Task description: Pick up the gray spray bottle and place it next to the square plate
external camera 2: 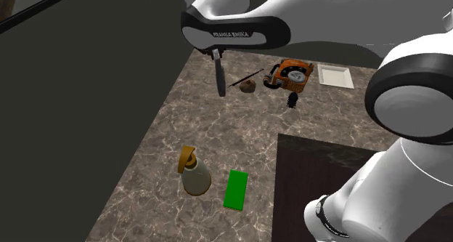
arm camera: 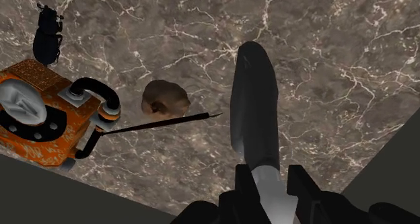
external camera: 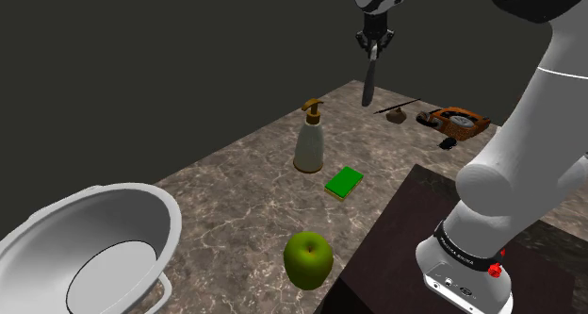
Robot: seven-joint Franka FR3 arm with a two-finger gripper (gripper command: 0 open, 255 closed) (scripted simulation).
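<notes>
My gripper point(external camera: 374, 46) is shut on the top of a slim dark grey spray bottle point(external camera: 368, 86), which hangs well above the marble table. In the wrist view the fingers point(arm camera: 246, 186) clasp the bottle's pale neck, and its dark body point(arm camera: 254, 108) points down at the table. The second exterior view has the bottle point(external camera 2: 221, 77) hanging under the gripper point(external camera 2: 218, 54) over the table's far part. A white square plate point(external camera 2: 335, 76) lies at the far corner, beyond an orange telephone point(external camera 2: 292, 72), apart from the bottle.
Below the bottle lie a brown lump with a thin stick point(arm camera: 165, 98), the orange telephone point(arm camera: 40, 115) and a small black object point(arm camera: 47, 41). Nearer the stand point(external camera: 424, 237) are a beige pump bottle point(external camera: 309, 138), a green sponge point(external camera: 344, 182), a green apple point(external camera: 308, 259) and a white basin point(external camera: 85, 251).
</notes>
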